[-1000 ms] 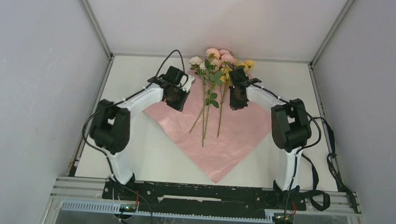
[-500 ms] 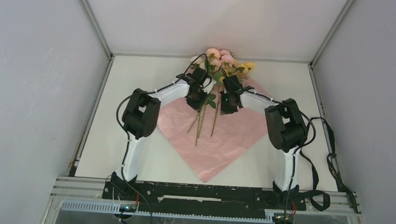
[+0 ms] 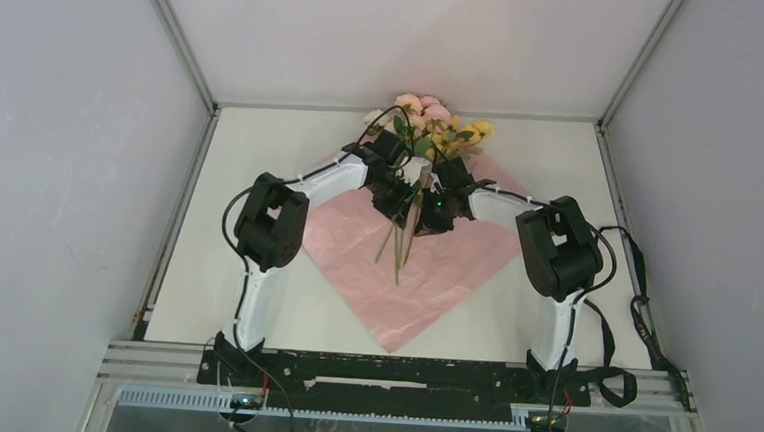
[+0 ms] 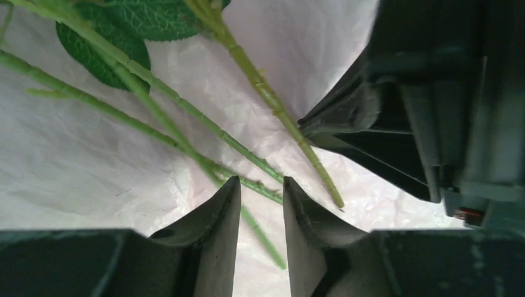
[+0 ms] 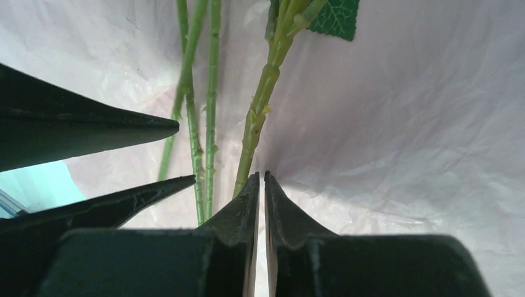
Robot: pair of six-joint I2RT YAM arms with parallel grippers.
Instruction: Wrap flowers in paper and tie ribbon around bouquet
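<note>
Since a second ago, both arms have swung inward from either side of the flowers [image 3: 429,119]. The left gripper [image 4: 260,185] and right gripper [image 5: 260,176] now sit close together over the stems [image 3: 399,249], which lie bunched tighter than before. The paper [image 3: 445,270] has slid a little toward the left arm.

From above, we see a sheet of crinkled pinkish-lilac paper lying flat on the white table [image 3: 252,148], turned like a diamond. The bunch rests along its middle. Pink, yellow and white blooms [image 3: 420,106] fan out past the far corner, beyond both grippers. The thin green stems trail back toward the arm bases and come out on the near side of the grippers.

From the left wrist, the jaws stand a little apart with a clear gap between them. Several knobbly green stems cross on a slant just beyond the fingertips, and one runs on under the gap against the pale paper. We cannot see either finger pressing on it. A dark, serrated leaf [image 4: 117,59] lies farther out, on the left. The black body of the right gripper fills the right side.

From the right wrist, the jaws are nearly together, leaving only a thin slit with nothing visible in it. The stems rise straight away from the tips, slightly to their left. The thickest one runs out of sight behind the left fingertip.
</note>
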